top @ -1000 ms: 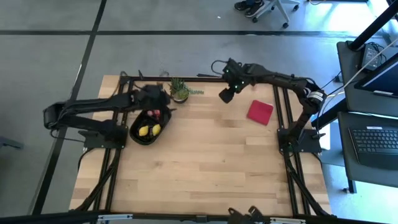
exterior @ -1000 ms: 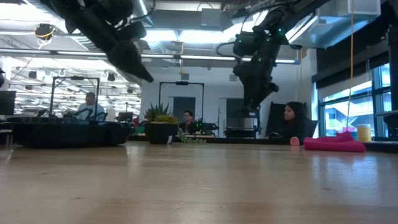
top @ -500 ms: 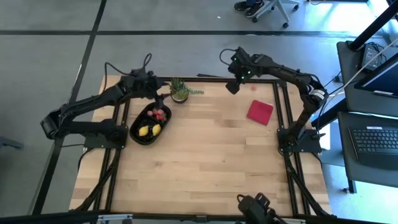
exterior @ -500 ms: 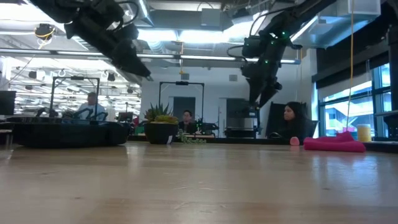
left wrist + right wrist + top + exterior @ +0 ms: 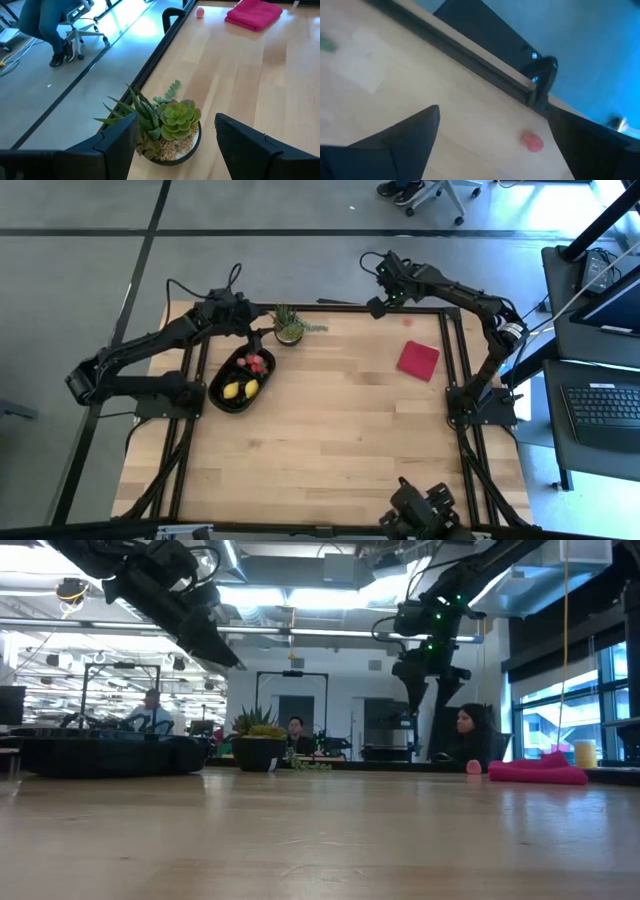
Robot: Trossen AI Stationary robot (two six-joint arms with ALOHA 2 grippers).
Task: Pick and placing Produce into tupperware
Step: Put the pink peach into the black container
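Note:
The black tupperware [image 5: 238, 383] rests on the table's left side, holding yellow pieces [image 5: 241, 389] and red pieces [image 5: 256, 363] of produce. One small pink berry [image 5: 407, 320] lies on the wood near the far edge; it also shows in the right wrist view [image 5: 533, 142]. My left gripper [image 5: 262, 334] hangs open above the tupperware's far end, beside the potted plant [image 5: 170, 125], with nothing between its fingers. My right gripper [image 5: 378, 305] hovers open over the table's far edge, left of the pink berry, and is empty.
A potted green plant [image 5: 290, 327] stands at the far edge, just right of my left gripper. A flat red square [image 5: 418, 359] lies on the right side. A black frame rail [image 5: 470, 57] runs along the far edge. People sit in the room beyond.
My left gripper has swung off the tupperware toward the far edge, and the produce inside now shows. My right gripper has moved toward the far edge and a little to the right, ending above the frame rail near the pink berry.

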